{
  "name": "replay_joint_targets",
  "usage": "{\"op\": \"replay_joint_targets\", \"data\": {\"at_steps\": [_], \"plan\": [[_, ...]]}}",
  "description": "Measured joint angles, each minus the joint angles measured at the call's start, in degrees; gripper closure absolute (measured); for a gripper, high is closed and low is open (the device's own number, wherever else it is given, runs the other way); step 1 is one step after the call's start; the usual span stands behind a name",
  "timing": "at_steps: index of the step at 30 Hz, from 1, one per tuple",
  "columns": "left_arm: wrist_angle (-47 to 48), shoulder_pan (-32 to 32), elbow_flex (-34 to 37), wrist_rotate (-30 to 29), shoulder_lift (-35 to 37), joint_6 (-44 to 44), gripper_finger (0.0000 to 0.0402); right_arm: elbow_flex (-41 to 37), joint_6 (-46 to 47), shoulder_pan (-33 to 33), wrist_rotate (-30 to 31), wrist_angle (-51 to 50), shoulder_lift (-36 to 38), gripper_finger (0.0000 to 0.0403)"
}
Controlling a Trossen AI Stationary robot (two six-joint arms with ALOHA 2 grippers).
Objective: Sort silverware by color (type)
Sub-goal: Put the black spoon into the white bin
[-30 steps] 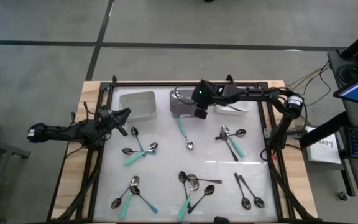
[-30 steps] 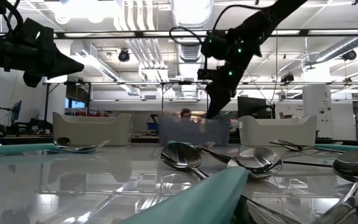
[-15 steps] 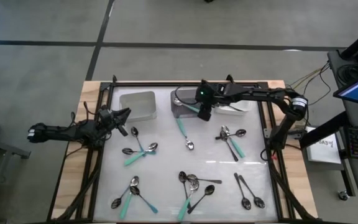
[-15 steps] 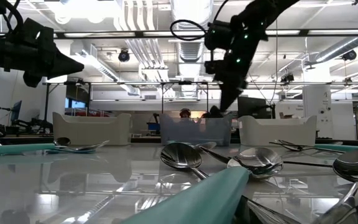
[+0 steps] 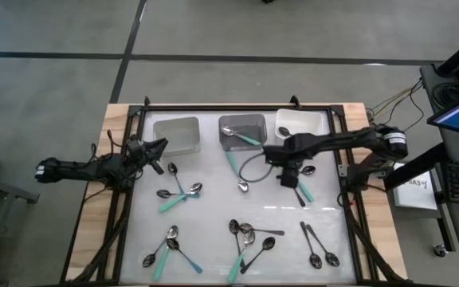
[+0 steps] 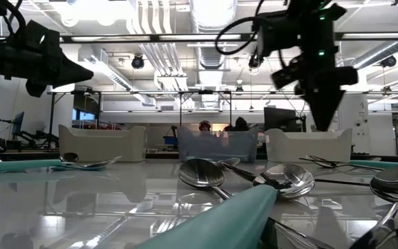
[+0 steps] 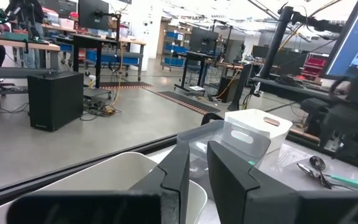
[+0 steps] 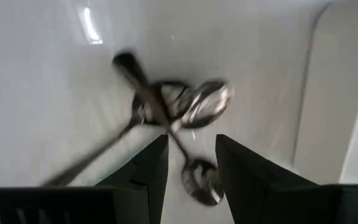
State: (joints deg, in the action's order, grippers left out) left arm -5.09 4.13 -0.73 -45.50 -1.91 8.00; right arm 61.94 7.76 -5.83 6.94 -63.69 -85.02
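Silver, black and teal-handled spoons lie in small heaps on the white table. My right gripper point(image 5: 291, 173) point(image 6: 323, 121) hangs open, pointing down, just above a heap of spoons point(image 5: 298, 180) point(image 8: 173, 106) in the right half; its fingers touch nothing. One teal-handled spoon point(image 5: 246, 139) lies in the middle bin point(image 5: 231, 121), and another spoon point(image 5: 285, 131) in the right bin point(image 5: 313, 119). My left gripper point(image 5: 156, 151) point(image 7: 197, 171) waits at the left edge, level, with a narrow gap between its fingers and nothing in it.
The left bin point(image 5: 176, 134) stands at the far edge. More spoon heaps lie at the left point(image 5: 179, 194), near left point(image 5: 168, 247) and near middle point(image 5: 248, 237); two black spoons point(image 5: 319, 247) lie near right. A black frame point(image 5: 347, 159) borders the table.
My right gripper has left the middle bin and swung toward the table's right and near side, tipping until it points down over the right heap of spoons. A teal-handled spoon now shows lying in the middle bin.
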Motion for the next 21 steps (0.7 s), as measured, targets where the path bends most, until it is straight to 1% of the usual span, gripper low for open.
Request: {"op": "replay_joint_targets", "data": {"at_steps": [6,12,15,21], "plan": [[0.0,0.0,0.0,0.0,0.0,0.0,0.0361,-6.2,-1.2,0.9,0.1,1.2,3.2,0.0276],[0.0,0.0,0.0,0.0,0.0,0.0,0.0361,-13.0,-3.7,0.9,0.2,4.8,3.5,0.0277],[0.0,0.0,0.0,0.0,0.0,0.0,0.0361,-14.4,-3.9,0.8,0.6,6.1,3.6,0.0276],[0.0,0.0,0.0,0.0,0.0,0.0,0.0361,-14.6,-6.0,0.8,0.7,9.2,3.5,0.0279]]}}
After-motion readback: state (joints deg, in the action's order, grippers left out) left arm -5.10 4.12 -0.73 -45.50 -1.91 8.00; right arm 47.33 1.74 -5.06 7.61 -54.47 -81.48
